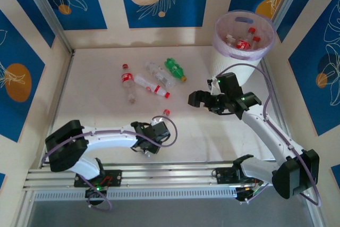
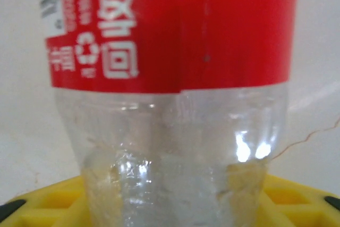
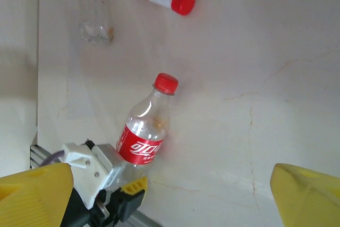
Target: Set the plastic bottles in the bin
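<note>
**Left gripper** (image 1: 155, 130): closed on the base of the red-labelled bottle (image 3: 140, 144), a small clear plastic bottle with a red cap. The yellow pads (image 2: 48, 200) bear on its clear lower body. The bottle's long axis runs from the jaws away from the arm bases, angled slightly right. The cap leads and the base faces the wrist.

**Target:** the tall white round bin (image 1: 226, 57) with a purplish rim stands at the far right corner, well apart from the left gripper, to its right and farther out. The transfer probably calls for a long rightward, outward reach, cap end first over the rim.

**Right gripper** (image 1: 202, 101): jaws spread wide, holding nothing, near the bin's foot. This arm is nearer the bin.

**Loose bottles** (image 1: 151, 84): lying flat, beyond the left gripper.
</note>
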### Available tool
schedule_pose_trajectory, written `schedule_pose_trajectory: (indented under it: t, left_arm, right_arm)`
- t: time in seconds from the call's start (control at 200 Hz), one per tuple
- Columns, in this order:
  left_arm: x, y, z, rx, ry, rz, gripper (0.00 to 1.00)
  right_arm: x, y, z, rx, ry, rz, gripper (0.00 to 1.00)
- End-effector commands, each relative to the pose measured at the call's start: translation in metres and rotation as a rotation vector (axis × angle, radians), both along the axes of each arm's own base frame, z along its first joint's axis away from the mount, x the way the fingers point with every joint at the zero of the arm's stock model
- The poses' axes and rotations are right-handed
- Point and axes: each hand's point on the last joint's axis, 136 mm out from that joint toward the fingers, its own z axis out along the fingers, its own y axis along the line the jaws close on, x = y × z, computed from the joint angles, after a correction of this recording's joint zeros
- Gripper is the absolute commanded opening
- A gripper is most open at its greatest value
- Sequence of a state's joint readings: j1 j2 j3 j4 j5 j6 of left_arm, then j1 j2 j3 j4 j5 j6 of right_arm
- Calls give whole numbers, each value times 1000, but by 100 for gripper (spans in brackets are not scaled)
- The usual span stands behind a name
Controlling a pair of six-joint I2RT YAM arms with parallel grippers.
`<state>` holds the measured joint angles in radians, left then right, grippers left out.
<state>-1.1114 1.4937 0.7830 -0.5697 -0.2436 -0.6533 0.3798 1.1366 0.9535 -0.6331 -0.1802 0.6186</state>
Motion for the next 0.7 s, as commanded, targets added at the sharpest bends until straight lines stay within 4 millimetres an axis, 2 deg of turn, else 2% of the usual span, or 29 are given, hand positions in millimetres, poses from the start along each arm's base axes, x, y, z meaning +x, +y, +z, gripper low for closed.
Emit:
schedule_pose_trajectory:
  t: [0.0,0.075,0.195,0.345,0.505,0.695]
  left_arm:
    - [9,-12,11,-78,-14,14,52]
    - [18,-22,27,-140,-55,-2,52]
    - [31,-44,63,-301,-144,-45,52]
    - [34,-67,101,-508,-195,-112,51]
    - [32,-73,106,-558,-183,-143,52]
    - [28,-85,117,-655,-195,-186,52]
  right_arm:
    - [-14,8,-3,52,51,23,96]
    - [-18,16,-5,85,67,43,96]
    - [-22,34,-8,145,99,82,96]
    - [-17,53,-7,197,88,114,96]
    - [-5,73,0,251,48,167,92]
    - [16,82,-1,253,21,161,88]
